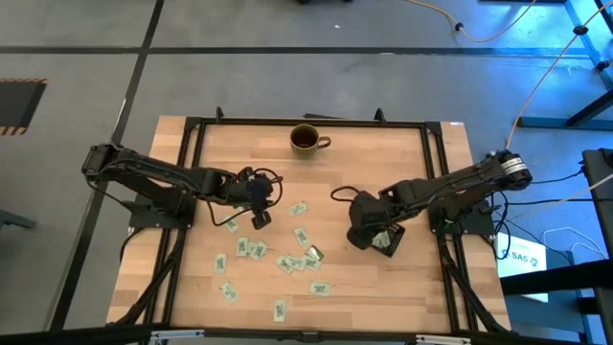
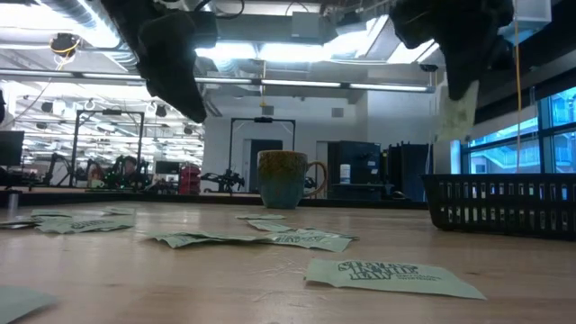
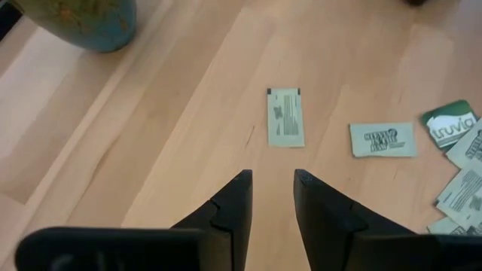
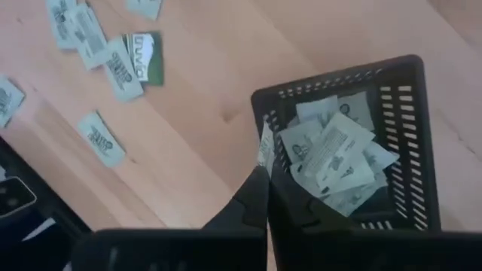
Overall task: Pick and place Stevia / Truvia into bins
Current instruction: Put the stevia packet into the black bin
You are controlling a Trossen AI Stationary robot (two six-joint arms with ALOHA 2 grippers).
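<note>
Over the bin: right gripper (image 1: 375, 237) is hanging at the small black slotted plastic tray (image 4: 407, 150), pinching a pale sachet (image 2: 454, 112) for dropping among those already inside.
Left gripper (image 3: 271, 197): fingers parted, empty, aiming at a loose sachet (image 3: 286, 117).
Remaining pale green-and-white paper sachets (image 1: 287, 261): lying scattered lower centre on the wooden table (image 1: 383, 287).
Blue-green and brown mug (image 1: 306, 140): standing top centre, unused.

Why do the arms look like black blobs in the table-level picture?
Low view: bright ceiling lights behind the arms turn them into silhouettes, and the nearest sachet is soft. High view: even light, weak shadows. Left wrist view: the mug is blurred.
</note>
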